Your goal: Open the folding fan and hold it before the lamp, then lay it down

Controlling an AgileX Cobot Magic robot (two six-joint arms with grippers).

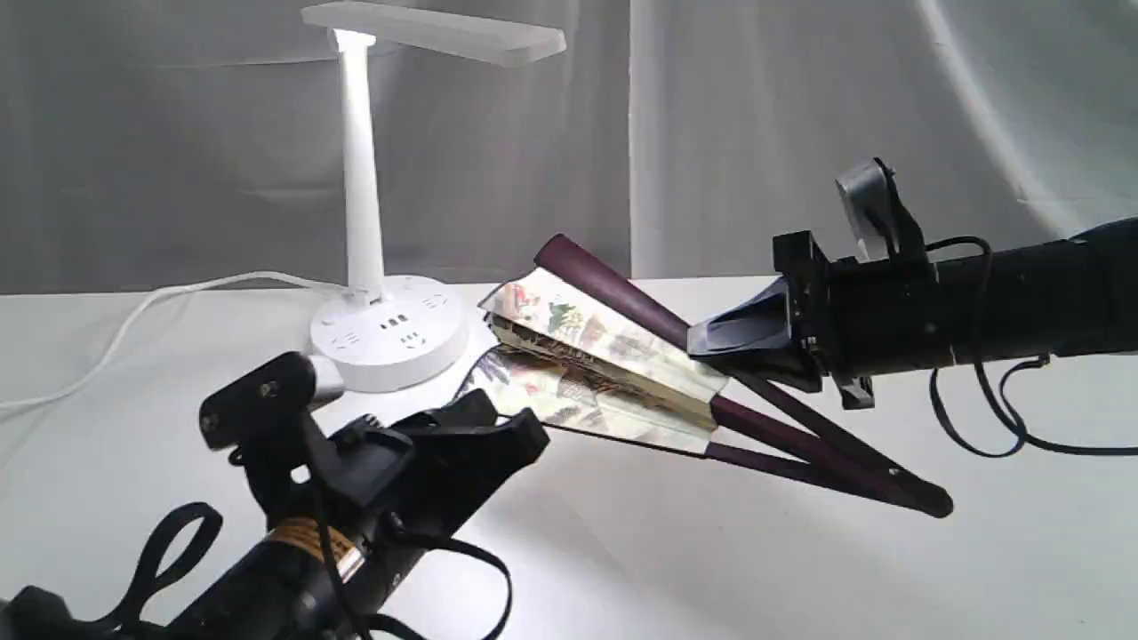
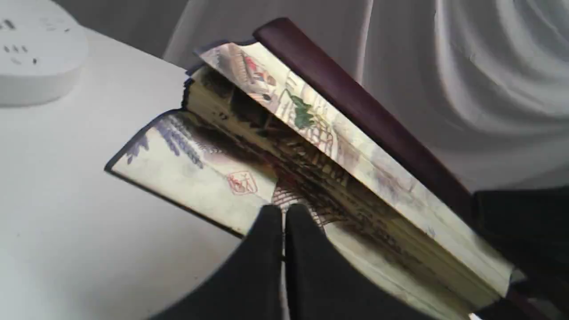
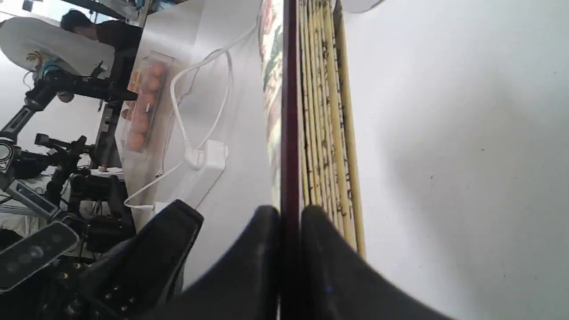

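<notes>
**FAN PARTLY SPREAD BESIDE LAMP, RIGHT ARM ON IT**

Ext. view: You see the folding fan (image 1: 605, 364) a few pleats open and tilted. Its pivot end hangs in the air above the table (image 1: 667, 569), and its top edge reaches toward the round base of the lamp (image 1: 360, 178), just right of it. The right gripper (image 1: 707, 345) comes in from the right and is clamped on the upper maroon guard approx. midway along. The left gripper (image 1: 524, 437) sits in front of the lower edge of the leaf, tips clear of it.

L wrist view: Your left fingers are pressed tight together in front of the lower fold of the painted paper (image 2: 191, 169), near a red seal. No paper is caught between them. The lamp base shows in the corner.

R wrist view: Your right fingers (image 3: 262, 231) squeeze the dark guard from both sides, with the yellow pleat edges (image 3: 329, 111) stacked beside it. A white cord (image 3: 178, 102) runs across the table beyond.
</notes>
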